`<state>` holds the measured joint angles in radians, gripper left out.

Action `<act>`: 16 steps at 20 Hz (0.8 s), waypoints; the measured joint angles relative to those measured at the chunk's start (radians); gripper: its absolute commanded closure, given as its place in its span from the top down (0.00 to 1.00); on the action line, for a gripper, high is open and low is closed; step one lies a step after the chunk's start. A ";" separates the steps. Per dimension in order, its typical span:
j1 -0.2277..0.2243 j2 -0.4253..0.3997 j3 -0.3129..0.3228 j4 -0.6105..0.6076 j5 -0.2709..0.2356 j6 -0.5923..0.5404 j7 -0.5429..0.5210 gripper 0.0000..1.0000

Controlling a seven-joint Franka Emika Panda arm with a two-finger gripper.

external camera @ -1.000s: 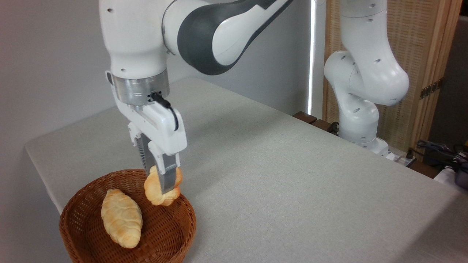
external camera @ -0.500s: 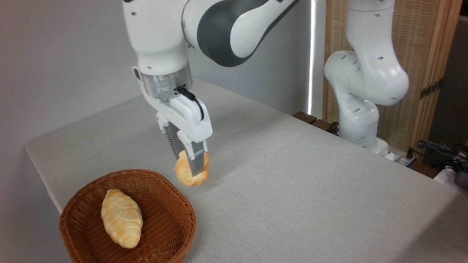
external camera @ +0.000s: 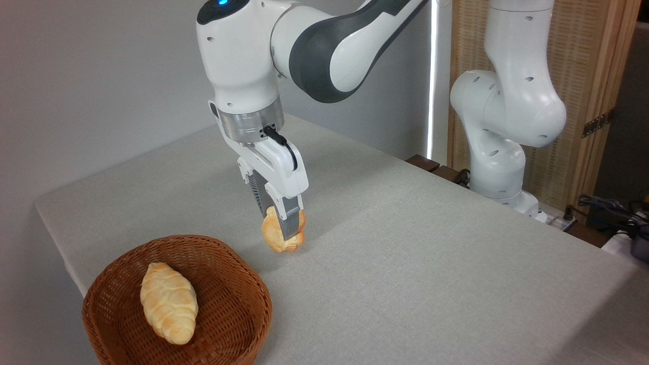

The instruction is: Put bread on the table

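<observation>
— Seen from the fixed camera: Franka arm (external camera: pixel 324 45) bent down over the counter (external camera: pixel 431 253), gripper (external camera: pixel 284 230) tilted, jaws clenched on the bread roll (external camera: pixel 276 238).

— Grasped where?

— Across the middle; one finger (external camera: pixel 290 223) in front of the roll, the other behind and mostly hidden. Golden-tan, lumpy, knotted surface showing on both sides of the near finger.

— Resting on the cloth or lifted?

— Cannot tell for certain. Underside very low, right at its own shadow on the grey-beige cloth; touching or just above, not resolved.

— Position relative to the wicker basket (external camera: pixel 228 324)?

— Outside it, up and to the right of the rim, near but apart. Over bare counter, toward the left half of the surface.

— Inside the basket?

— A longer, paler croissant-like loaf (external camera: pixel 168 301), lying on the woven bottom, left of centre, long axis running roughly toward the lower right.

— Anything else in that view?

— Blue light (external camera: pixel 221 1) lit at the top of the arm's wrist link. Black cable (external camera: pixel 281 142) plugged in beside the silver flange. Arm base (external camera: pixel 502 177) standing past the far right edge of the counter, in front of a woven screen with a wooden frame (external camera: pixel 588 91). Dark cables (external camera: pixel 608 208) at the right edge. Plain grey wall (external camera: pixel 91 76) behind the left side.
</observation>
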<state>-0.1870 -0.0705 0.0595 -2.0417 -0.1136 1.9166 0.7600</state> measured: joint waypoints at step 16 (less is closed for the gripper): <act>0.001 -0.003 0.003 0.012 0.000 0.021 0.000 1.00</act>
<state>-0.1860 -0.0731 0.0623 -2.0295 -0.1136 1.9372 0.7597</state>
